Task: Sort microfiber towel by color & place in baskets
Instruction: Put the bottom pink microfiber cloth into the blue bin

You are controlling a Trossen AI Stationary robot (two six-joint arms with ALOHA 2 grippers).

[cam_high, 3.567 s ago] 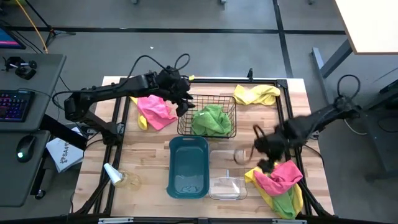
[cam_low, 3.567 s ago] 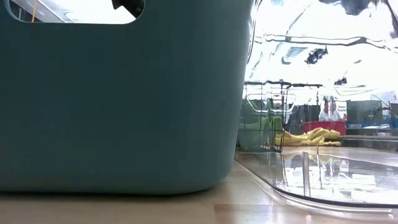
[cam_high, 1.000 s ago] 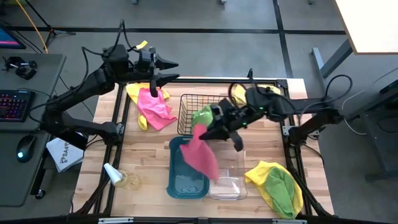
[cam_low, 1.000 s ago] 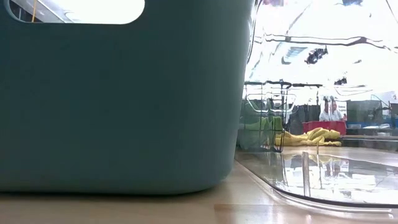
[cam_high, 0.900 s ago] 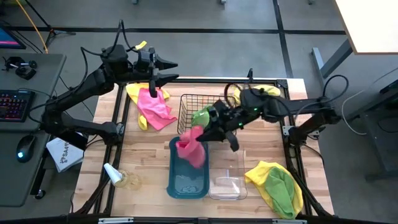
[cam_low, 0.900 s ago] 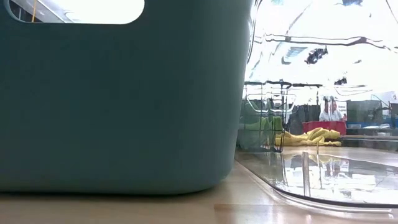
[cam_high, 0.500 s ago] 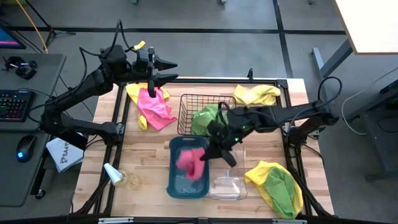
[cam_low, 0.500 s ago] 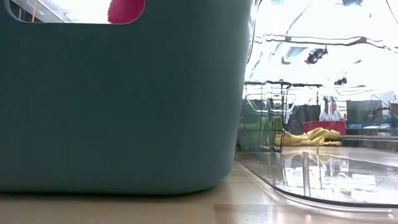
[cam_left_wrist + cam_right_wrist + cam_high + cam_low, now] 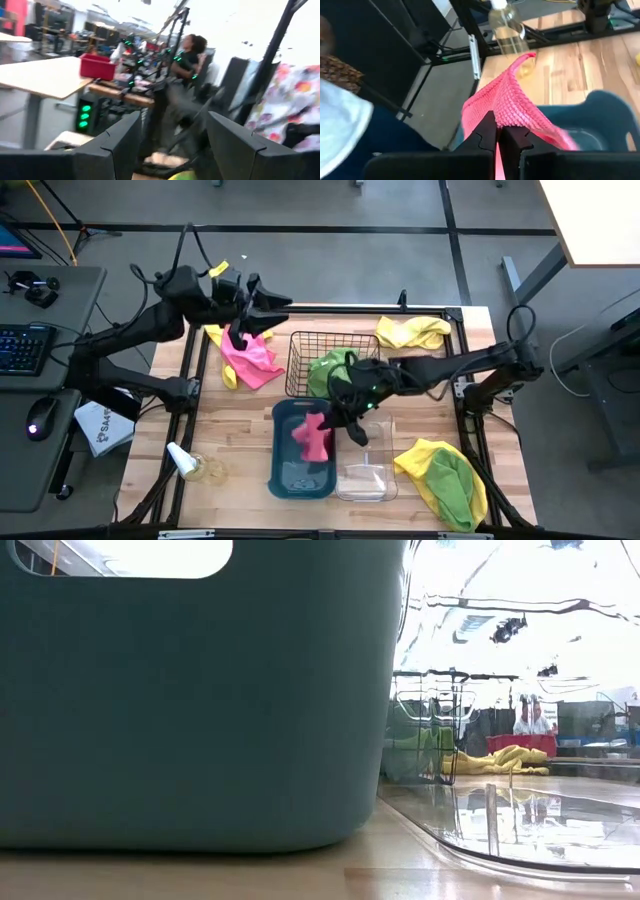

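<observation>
High view: pink towel [image 9: 312,436] held by right gripper above teal bin [image 9: 287,477]

Robot body: two dark, multi-joint arms on black frame mounts.

Left arm [image 9: 150,330] and right arm [image 9: 450,365] share a matte black finish, with loose black cables looping above the joints. Left arm carries a small yellow tag near the wrist. Right hand [image 9: 496,131] has two flat black fingers with stepped inner edges. Left hand [image 9: 170,150] fingers [image 9: 120,145] are broad, angular, dark plates.
</observation>
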